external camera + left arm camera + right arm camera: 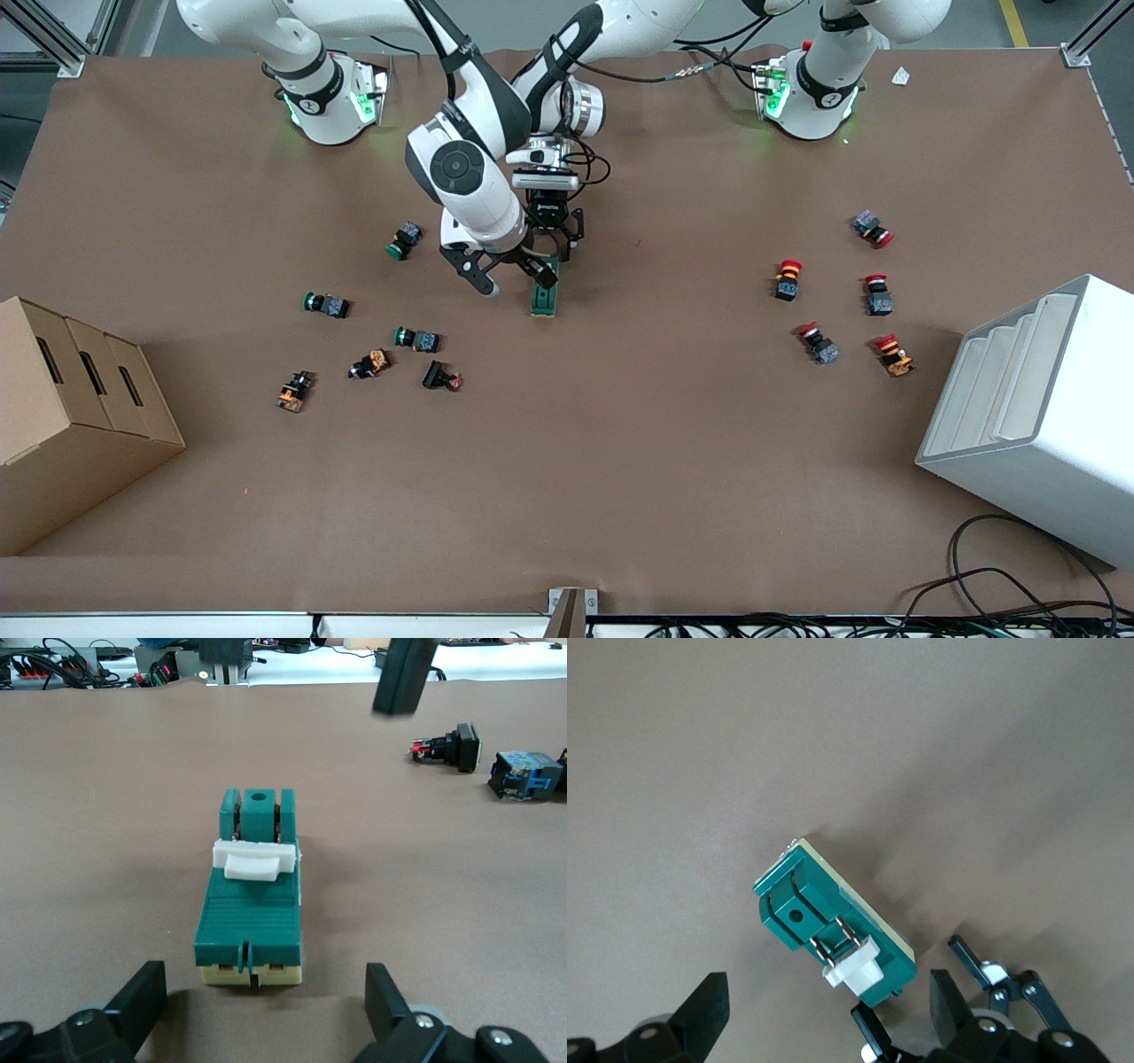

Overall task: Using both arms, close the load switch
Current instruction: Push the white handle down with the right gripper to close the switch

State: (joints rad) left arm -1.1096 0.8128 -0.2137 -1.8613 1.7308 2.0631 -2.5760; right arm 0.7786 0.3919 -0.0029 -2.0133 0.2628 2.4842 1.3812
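Observation:
The load switch (544, 299) is a dark green block with a cream base, lying on the brown table near its middle. In the left wrist view the load switch (252, 904) lies just ahead of my open left gripper (264, 1005), with its white lever (255, 859) across the top. My left gripper (556, 251) hangs low over the switch end nearer the bases. My right gripper (516, 276) is open and raised beside the switch. In the right wrist view the switch (824, 912) and lever (856, 971) sit between the right gripper's (828, 1010) spread fingers. Neither gripper holds anything.
Green, orange and black push buttons (416, 338) lie toward the right arm's end. Red push buttons (788, 279) lie toward the left arm's end. A cardboard box (80, 416) and a white bin (1036, 416) stand at the table's two ends.

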